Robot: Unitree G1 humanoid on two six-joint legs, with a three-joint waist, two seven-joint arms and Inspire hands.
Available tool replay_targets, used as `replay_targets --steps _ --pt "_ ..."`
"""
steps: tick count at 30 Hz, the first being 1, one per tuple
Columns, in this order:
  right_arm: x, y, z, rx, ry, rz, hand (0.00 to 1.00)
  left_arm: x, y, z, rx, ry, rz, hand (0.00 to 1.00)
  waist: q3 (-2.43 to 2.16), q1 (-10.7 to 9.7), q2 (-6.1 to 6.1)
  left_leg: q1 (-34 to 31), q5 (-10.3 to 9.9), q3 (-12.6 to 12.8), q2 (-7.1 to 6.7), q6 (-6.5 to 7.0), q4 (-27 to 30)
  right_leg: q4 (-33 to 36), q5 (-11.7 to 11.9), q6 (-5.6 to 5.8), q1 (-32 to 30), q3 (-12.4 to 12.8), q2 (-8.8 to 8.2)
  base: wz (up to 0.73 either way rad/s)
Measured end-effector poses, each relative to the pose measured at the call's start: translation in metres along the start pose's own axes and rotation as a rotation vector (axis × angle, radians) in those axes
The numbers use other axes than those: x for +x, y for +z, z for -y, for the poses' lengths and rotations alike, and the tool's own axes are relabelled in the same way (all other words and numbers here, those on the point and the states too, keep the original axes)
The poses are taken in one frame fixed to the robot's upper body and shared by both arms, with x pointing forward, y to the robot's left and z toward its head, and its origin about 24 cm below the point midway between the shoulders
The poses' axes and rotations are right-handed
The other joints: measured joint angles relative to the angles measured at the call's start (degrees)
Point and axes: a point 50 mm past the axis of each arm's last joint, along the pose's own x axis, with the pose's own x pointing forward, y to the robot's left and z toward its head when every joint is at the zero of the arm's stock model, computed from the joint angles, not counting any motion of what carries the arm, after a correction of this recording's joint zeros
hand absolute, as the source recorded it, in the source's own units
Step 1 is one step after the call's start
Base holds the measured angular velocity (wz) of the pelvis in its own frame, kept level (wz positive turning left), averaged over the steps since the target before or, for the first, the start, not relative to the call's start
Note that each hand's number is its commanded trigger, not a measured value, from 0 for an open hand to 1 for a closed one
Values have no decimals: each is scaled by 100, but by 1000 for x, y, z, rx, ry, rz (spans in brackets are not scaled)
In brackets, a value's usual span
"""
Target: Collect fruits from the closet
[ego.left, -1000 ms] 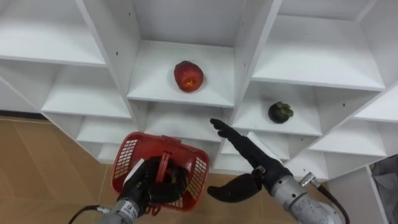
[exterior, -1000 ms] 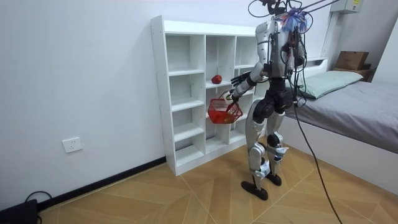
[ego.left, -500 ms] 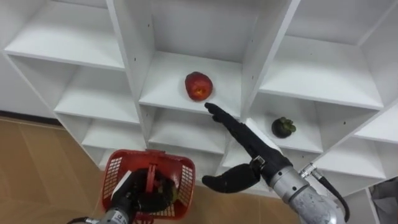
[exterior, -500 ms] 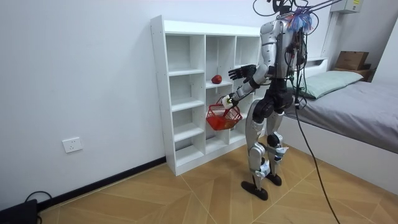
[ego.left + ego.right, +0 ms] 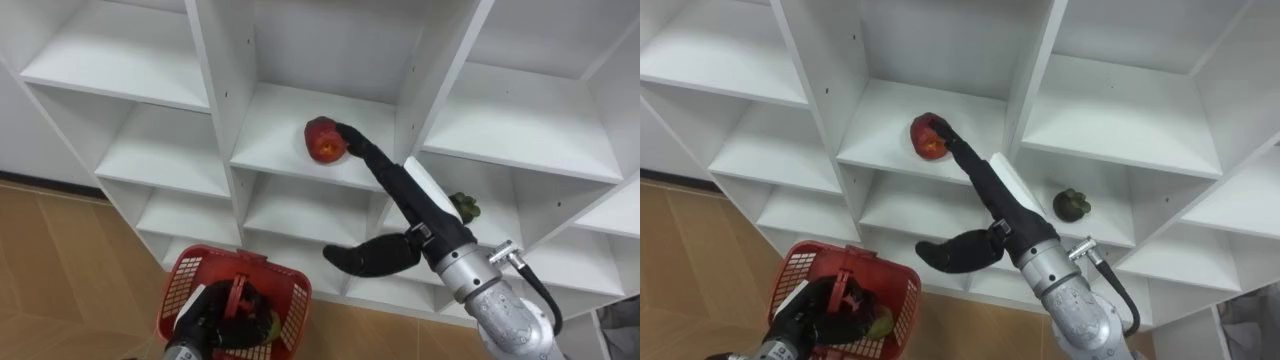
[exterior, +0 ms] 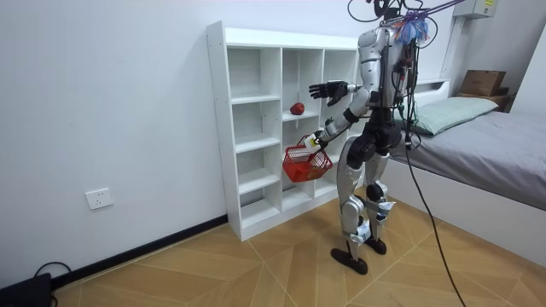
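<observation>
Two fruits sit in the closet (image 6: 217, 128). The right hand (image 5: 405, 200) reaches up with its fingers straight and together and its thumb spread wide below. Its fingertips overlap the right side of the red fruit (image 5: 322, 140), so actual contact is hard to judge. A dark fruit (image 5: 1071, 204) lies one compartment to the right of that hand and lower, half hidden behind the wrist in the left eye view. The left hand (image 5: 215, 318), low and to the left of the right hand, curls round the handle of the basket (image 5: 180, 285). The basket's bottom is cut off, and something greenish inside is hard to make out.
</observation>
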Motion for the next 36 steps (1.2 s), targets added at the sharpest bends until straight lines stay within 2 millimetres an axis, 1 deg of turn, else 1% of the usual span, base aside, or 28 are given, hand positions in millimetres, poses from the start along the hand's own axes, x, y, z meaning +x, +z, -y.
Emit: replay_targets --steps 3,6,10,15,17,21,25,26,32,36 --pt "9 7 7 -13 -33 41 0 0 0 0 -1 5 0 100 -2 11 -9 0 0 -16 -5 0 -6 -15 -5 3 12 -22 -3 5" --pt "10 8 10 -14 -72 48 0 0 0 0 -2 10 0 100 -10 3 -28 22 1 -123 -14 1 -5 -86 -7 7 103 -98 -13 15" --pt "11 9 15 -28 -101 53 0 0 -1 0 -2 13 -2 100 -6 1 -24 14 1 -178 -14 0 -6 -84 -7 8 121 -202 -20 10" --pt "16 14 21 -29 -135 78 0 -1 -10 -1 -3 20 -45 100 10 3 -14 -4 0 -224 -20 -1 -15 -74 -7 9 148 -265 -21 6" --pt "18 16 23 -32 -154 89 0 -2 -15 -2 -2 22 -66 100 15 -11 -14 -84 -2 -294 -21 -3 5 -75 -6 9 131 -376 -34 16" --pt "18 15 24 -31 -168 88 0 -1 -16 -3 -3 27 -76 100 40 9 -7 -235 -18 -332 -6 -6 167 -69 -6 9 84 -475 -36 15" --pt "22 12 27 -39 -189 85 0 0 -14 -4 -3 30 -71 100 52 23 10 -427 -38 -352 4 -1 310 2 -5 7 -47 -518 -41 7" --pt "22 12 28 -39 -198 84 0 1 -14 -4 -3 30 -70 100 54 20 13 -472 -39 -356 5 1 344 28 -5 7 -71 -549 -48 8" --pt "29 11 35 -51 -234 85 0 1 -13 -5 59 24 -72 100 61 39 25 -554 -44 -363 9 13 437 59 -5 6 -129 -535 -65 1" --pt "38 6 41 -65 -251 73 0 3 -10 -6 72 27 -64 100 59 40 27 -582 -44 -421 5 16 490 67 -4 4 -130 -551 -71 5"
